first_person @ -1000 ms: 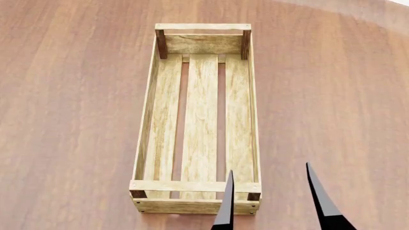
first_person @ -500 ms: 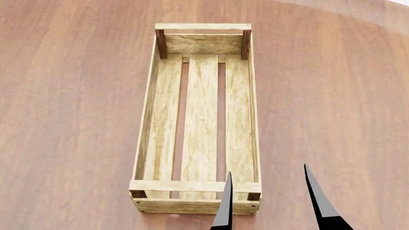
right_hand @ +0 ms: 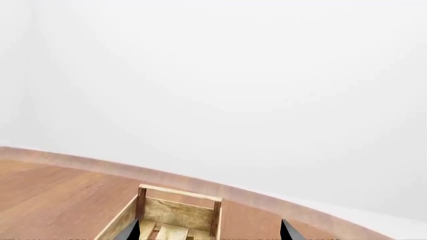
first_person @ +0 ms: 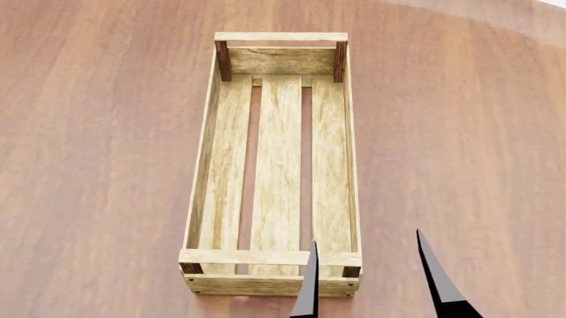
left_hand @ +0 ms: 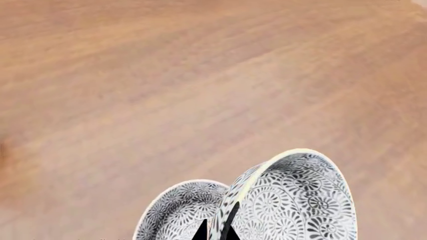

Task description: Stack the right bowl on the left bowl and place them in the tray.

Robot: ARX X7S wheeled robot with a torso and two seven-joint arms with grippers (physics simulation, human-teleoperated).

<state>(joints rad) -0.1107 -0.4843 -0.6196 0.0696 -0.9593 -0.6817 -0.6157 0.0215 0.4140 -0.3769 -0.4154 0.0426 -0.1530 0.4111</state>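
Over the wooden table (first_person: 106,165), the tray (first_person: 276,258) lay bare, no bowl inside it, its long axis running straight away from the robot and its near end plank closest. The right gripper (first_person: 370,278) hung just at that near end, toward the tray's right corner, its two dark fingers spread wide with nothing between them. So the right arm was the one nearer the tray, yet it carried nothing.

The bowls were only in the left wrist view. The left gripper (left_hand: 215,231) had its fingertips pressed close on the rim of a patterned bowl (left_hand: 293,200), which stood tilted up on edge above the table, and a second patterned bowl (left_hand: 180,210) sat just beside and behind it. Whether the two bowls touched or were nested, I couldn't tell from that angle.

The head view showed neither bowl nor the left gripper, so they were somewhere outside its frame, and which way the tray lay from them couldn't be read. The right wrist view looked along the tray toward its far end plank and dark corner posts, confirming the open fingers were lined up with its length.

My call: the carry into the tray depended on the left arm.
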